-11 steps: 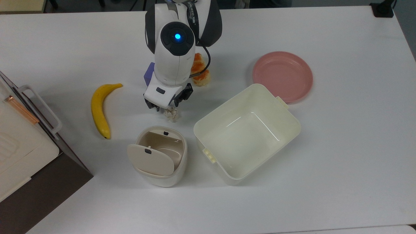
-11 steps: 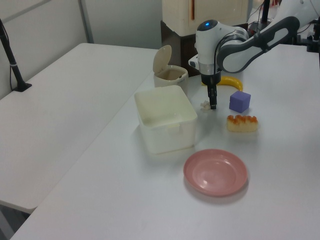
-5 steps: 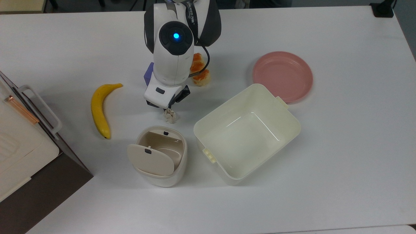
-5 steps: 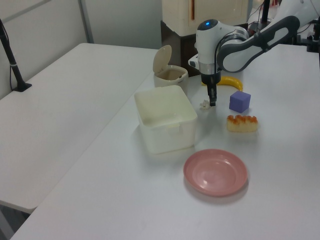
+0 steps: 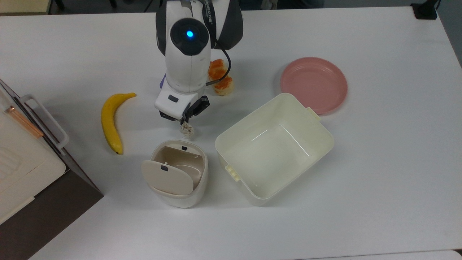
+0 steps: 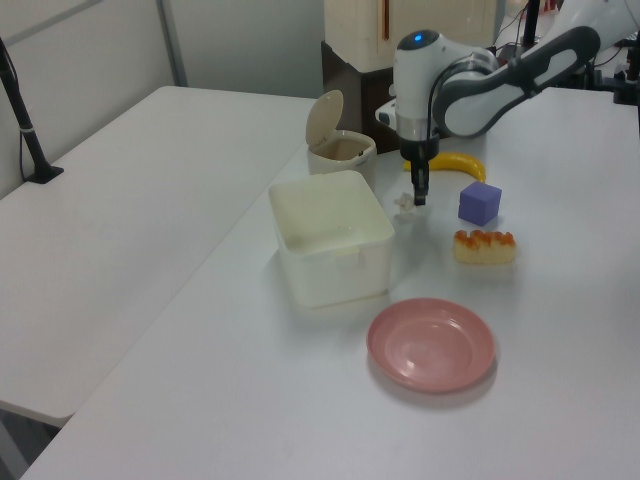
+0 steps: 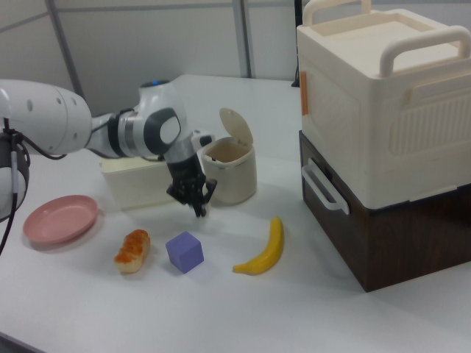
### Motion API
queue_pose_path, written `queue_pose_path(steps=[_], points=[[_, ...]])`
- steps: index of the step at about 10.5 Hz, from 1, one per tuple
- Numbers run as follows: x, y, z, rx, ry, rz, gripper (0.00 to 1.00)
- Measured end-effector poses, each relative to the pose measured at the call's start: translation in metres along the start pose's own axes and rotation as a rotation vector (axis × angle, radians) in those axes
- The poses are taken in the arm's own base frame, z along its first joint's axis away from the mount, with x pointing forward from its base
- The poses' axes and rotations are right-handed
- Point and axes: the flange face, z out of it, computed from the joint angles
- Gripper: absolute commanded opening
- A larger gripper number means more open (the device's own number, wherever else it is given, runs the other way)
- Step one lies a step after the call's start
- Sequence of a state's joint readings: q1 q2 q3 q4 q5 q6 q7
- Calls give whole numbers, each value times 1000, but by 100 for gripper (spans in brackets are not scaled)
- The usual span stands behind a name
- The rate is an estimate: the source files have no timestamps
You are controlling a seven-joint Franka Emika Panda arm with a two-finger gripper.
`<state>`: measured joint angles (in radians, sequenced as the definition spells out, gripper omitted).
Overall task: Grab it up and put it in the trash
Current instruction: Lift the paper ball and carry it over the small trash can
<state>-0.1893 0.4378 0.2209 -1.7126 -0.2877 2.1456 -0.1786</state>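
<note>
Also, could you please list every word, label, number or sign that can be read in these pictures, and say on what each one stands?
Arm: one line of dark lettering on its white casing in the top view, cut by the picture's edge and too blurred to read.
Paper ball, trash bin, storage box: no text seen.

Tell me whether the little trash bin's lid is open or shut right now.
Open. The trash bin's oval lid is flipped up off the mouth, and the top view looks into its beige interior.
</note>
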Motion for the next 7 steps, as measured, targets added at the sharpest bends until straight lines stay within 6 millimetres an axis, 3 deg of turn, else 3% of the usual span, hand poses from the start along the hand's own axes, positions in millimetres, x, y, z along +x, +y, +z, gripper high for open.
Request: queue_pose_path(steps=[4,7], points=[[5,17,-83,14,144,75,0],[5,35,-118,39,216,131,0]])
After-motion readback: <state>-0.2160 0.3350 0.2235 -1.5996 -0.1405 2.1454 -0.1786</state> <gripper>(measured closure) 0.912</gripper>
